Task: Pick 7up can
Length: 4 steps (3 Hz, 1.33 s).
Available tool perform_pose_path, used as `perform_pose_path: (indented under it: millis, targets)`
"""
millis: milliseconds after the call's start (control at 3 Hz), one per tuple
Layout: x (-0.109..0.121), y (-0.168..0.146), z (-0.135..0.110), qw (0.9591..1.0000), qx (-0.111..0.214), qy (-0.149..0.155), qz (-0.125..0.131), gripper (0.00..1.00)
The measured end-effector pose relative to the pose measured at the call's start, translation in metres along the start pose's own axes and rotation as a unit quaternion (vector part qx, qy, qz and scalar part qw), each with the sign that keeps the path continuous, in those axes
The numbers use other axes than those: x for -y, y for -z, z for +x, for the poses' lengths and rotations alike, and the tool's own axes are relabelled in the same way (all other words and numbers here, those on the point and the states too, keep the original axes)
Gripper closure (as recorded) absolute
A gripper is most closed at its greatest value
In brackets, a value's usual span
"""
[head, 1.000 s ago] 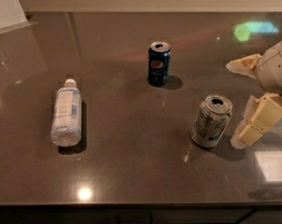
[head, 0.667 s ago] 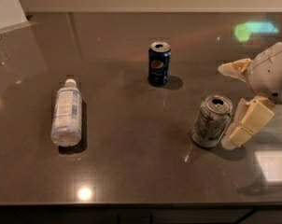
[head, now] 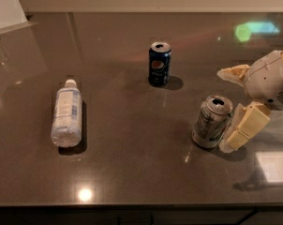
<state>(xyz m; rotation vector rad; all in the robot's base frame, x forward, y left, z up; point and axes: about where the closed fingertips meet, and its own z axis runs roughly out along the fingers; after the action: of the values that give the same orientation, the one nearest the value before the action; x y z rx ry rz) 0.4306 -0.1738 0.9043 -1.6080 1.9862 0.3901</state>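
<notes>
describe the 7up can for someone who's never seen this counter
On the dark countertop, look right, where the open white end effector hangs. The 7up can stands beside it, silver-white, unlike the dark blue Pepsi can farther back.

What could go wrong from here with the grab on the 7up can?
1. The gripper stands open to the right of the 7up can, its near finger right beside the can's wall; pushing further could tip or slide the upright can.
2. The can looks only partly between the fingers, so closing now might pinch its edge and squirt it toward the Pepsi can.
</notes>
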Motion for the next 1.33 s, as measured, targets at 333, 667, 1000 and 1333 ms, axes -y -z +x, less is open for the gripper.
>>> perform_pose_path:
  millis: [333, 667, 1000, 1333]
  targets:
    - [0.0009, -0.0026, 0.0039, 1.0, -0.001, -0.003, 0.0, 0.17]
    - [0.0009, -0.0046, 0.0063, 1.0, 0.002, -0.007, -0.003, 0.34]
    - [0.0003, -0.0068, 0.0084, 0.9999, 0.005, -0.012, -0.007, 0.59]
    - [0.003, -0.005, 0.0064, 0.9997, 0.011, -0.017, -0.01, 0.81]
